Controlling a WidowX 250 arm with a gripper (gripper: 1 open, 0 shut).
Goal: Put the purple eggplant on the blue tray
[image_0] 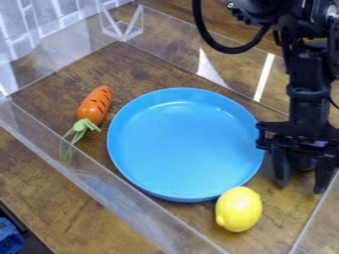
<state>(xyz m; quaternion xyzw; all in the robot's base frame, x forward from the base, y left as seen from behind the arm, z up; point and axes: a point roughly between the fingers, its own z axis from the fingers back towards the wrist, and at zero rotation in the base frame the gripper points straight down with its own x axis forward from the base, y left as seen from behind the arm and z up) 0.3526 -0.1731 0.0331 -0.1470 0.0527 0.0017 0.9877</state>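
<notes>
The blue tray [185, 144] lay bare at the centre of the desk [172, 60], ready to receive. At its 3 o'clock the gripper [303, 179] pointed down, fingers spread, presumably straddling the purple eggplant, which was partly hidden. A lemon [239, 209] sat at 5 o'clock, a carrot [93, 106] at 9 o'clock

The blue tray [185, 144] looks like smooth, glossy plastic. The surface [172, 60] is dark wood with visible grain. Clear plastic walls [126, 20] enclose it. The end effector [303, 169] is matt black.
</notes>
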